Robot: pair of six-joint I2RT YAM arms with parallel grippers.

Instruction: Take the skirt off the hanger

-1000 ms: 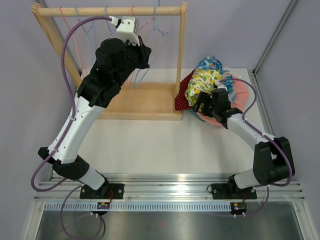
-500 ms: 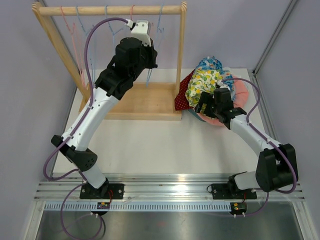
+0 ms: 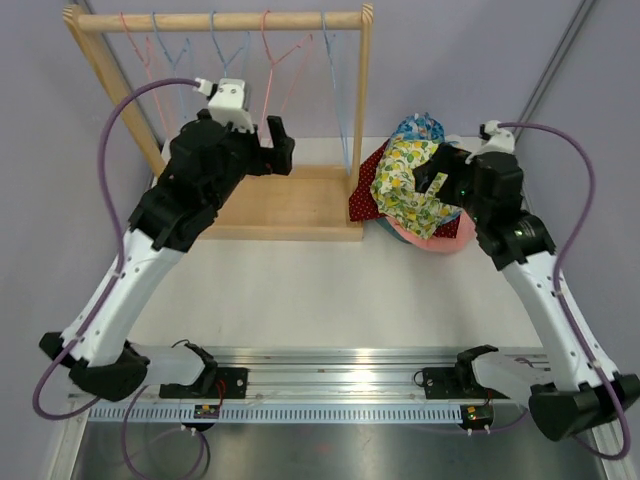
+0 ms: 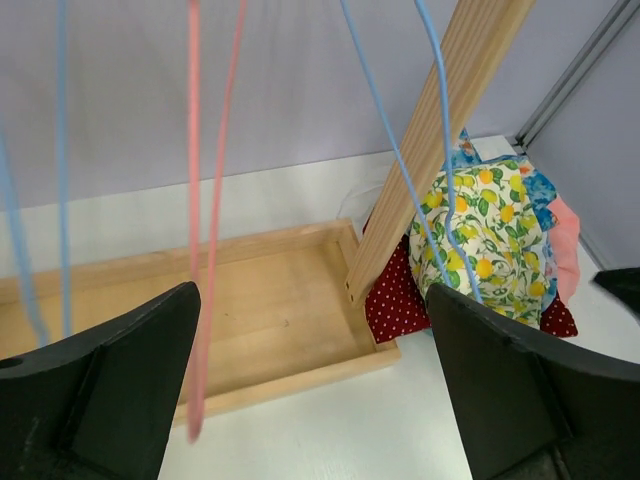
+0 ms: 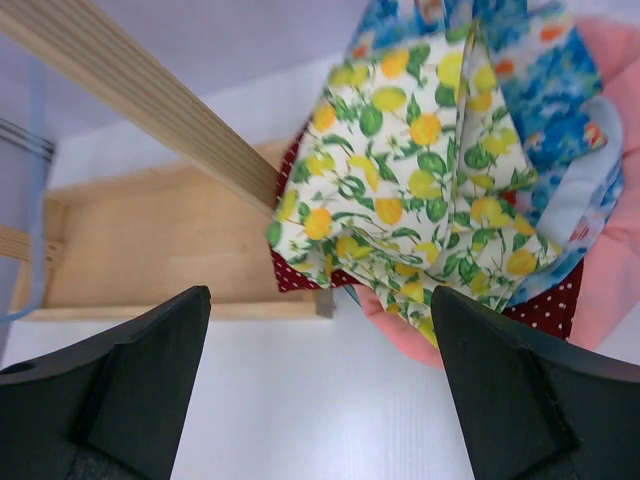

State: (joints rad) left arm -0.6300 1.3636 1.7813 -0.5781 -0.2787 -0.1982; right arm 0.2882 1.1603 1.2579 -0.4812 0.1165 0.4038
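A lemon-print skirt (image 3: 405, 170) lies on top of a heap of skirts right of the wooden rack (image 3: 220, 20); it also shows in both wrist views (image 4: 490, 230) (image 5: 400, 180). Several bare pink and blue hangers hang from the rail. The rightmost is a blue hanger (image 3: 338, 100), whose wires (image 4: 400, 160) cross the left wrist view. My left gripper (image 3: 272, 148) (image 4: 310, 400) is open and empty over the rack's base board, below the rail. My right gripper (image 3: 440, 182) (image 5: 320, 390) is open and empty, raised above the near side of the heap.
The rack's right post (image 3: 362, 110) stands between the hangers and the heap. Under the lemon skirt lie a red dotted cloth (image 3: 362, 200), a blue floral one (image 3: 420, 128) and a pink one (image 3: 440, 235). White table spreads in front of the rack's base board (image 3: 290, 205).
My left gripper opened, let go of the blue hanger at the rail's right end and dropped back toward the near left. My right arm lifted up and away from the heap.
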